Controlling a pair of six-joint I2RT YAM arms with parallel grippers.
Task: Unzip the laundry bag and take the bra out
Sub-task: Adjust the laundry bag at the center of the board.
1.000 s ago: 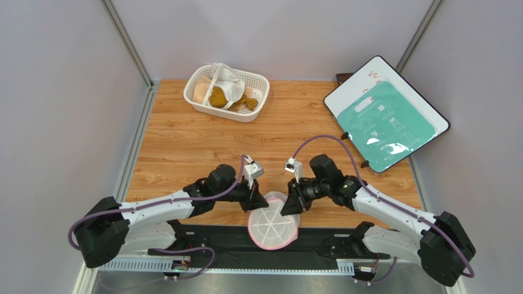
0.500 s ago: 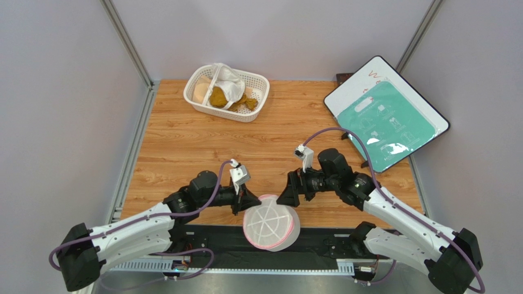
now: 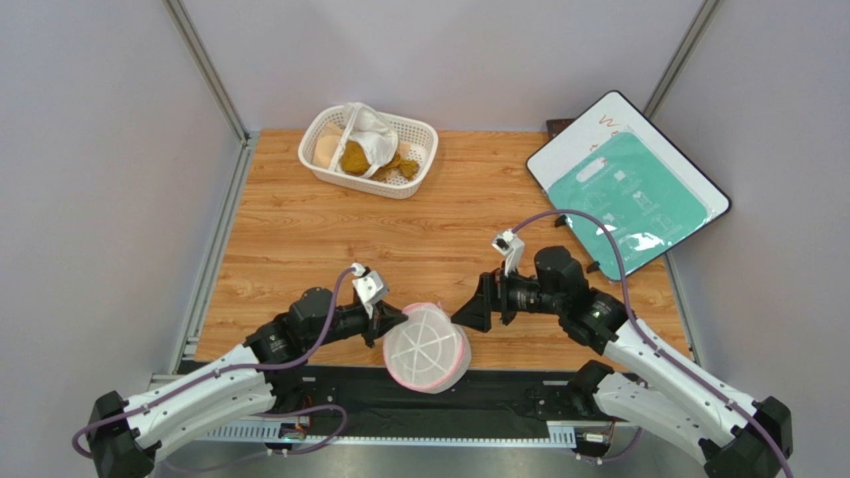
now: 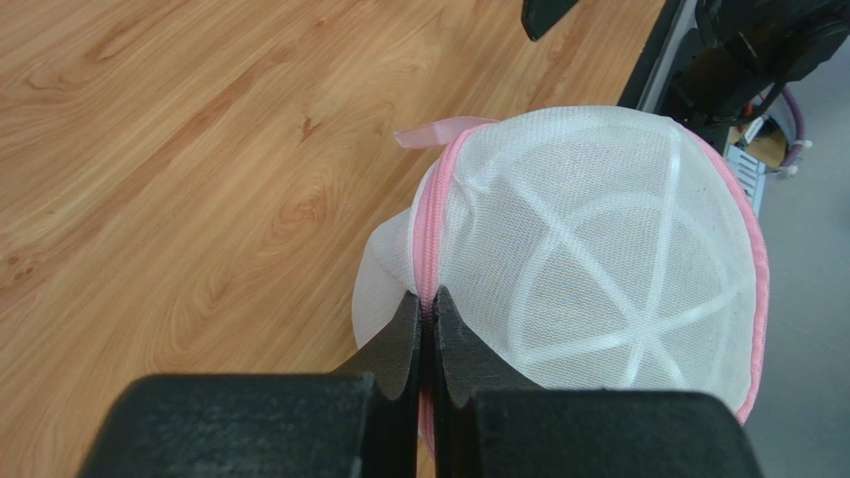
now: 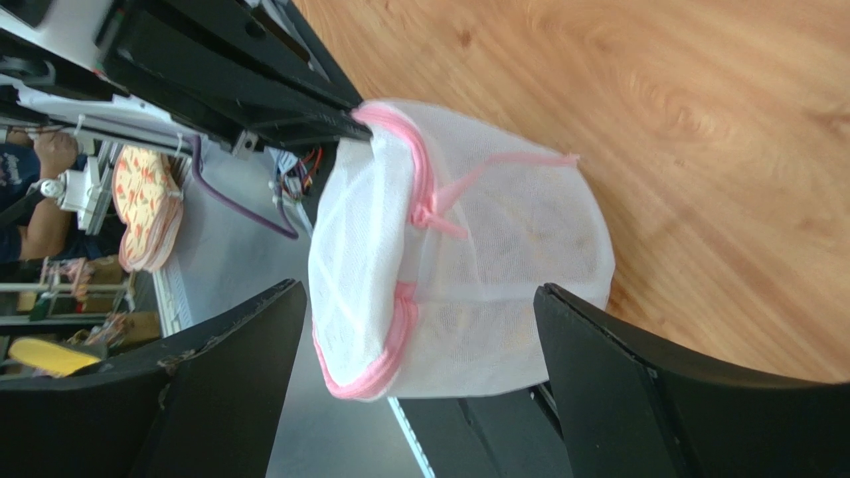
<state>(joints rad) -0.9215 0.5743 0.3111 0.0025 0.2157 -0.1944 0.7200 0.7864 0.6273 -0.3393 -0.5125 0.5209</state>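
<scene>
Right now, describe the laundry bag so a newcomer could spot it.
On the wooden table, look at the near edge between the arms. The laundry bag is the round white mesh pouch with pink zipper trim, pinched by the left fingers. Unlike the far white lattice basket, it is soft and domed.

The left gripper [image 3: 390, 325] is clamped on the laundry bag [image 3: 427, 349] at its tips. The right gripper [image 3: 467, 315] stands spread just beside the bag.

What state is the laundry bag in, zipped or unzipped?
Zipped: the pink zipper on the laundry bag runs closed wherever visible.
</scene>
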